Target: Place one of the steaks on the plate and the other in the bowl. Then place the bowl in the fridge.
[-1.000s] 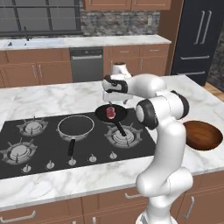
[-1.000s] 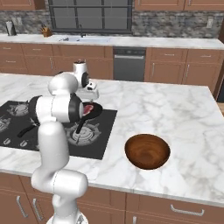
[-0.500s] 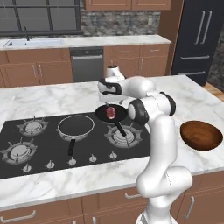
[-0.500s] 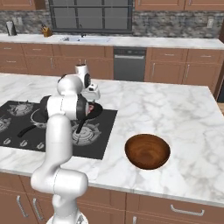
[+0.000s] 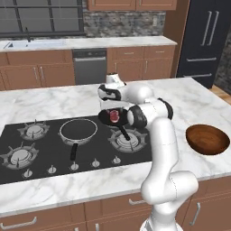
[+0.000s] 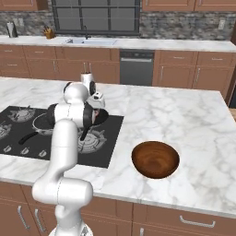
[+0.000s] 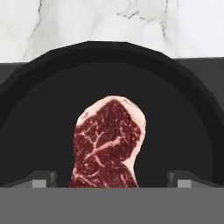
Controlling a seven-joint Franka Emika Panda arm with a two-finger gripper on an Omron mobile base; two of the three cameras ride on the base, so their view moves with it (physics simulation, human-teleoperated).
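A bright-red steak [image 7: 109,140] lies in a small black frying pan [image 7: 183,113] on the stove's rear right burner, and it also shows from the left base as the steak [image 5: 114,116]. My gripper [image 7: 112,178] hangs open just above it, one fingertip on each side of the meat's near end. From the base views the gripper [image 5: 112,106] [image 6: 94,109] points down over that pan. The glossy brown bowl [image 5: 207,139] [image 6: 155,159] stands empty on the marble counter to the right of the stove. The black fridge [image 5: 205,38] stands shut at the far right. The plate is out of view.
A second black pan [image 5: 77,131] with a long handle sits empty on the middle burner of the black cooktop [image 5: 27,153]. The island's marble top [image 6: 184,115] stretches right of the stove. Behind are a sink counter and a dishwasher [image 5: 89,67].
The arm's elbow has swung left and the hand has settled a little closer over the pan with the steak. The jaws have stayed open.
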